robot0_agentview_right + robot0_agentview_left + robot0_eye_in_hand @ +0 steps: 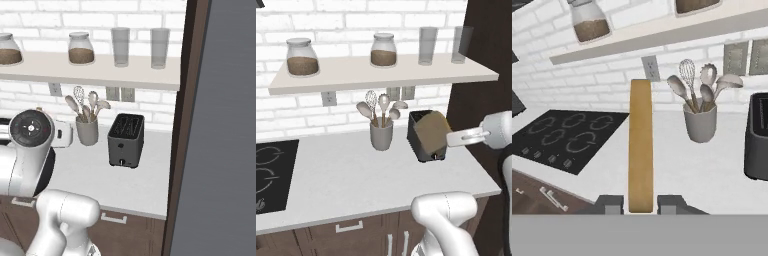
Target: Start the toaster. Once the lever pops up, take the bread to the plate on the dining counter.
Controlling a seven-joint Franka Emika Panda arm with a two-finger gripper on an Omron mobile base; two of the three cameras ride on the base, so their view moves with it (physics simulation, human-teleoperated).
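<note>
A grey utensil cup [381, 135] holds a whisk and spoons beside the black toaster [126, 140]; the gripper [641, 204], level above the counter [356, 180], clamps the bread [640, 145] edge-on.

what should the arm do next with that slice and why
Probably carry the bread away toward the dining counter. The gripper is shut on the slice's edge, and in the left base view it hangs clear of the toaster, whose slots look empty. No plate shows here, so the base likely must turn first.
</note>
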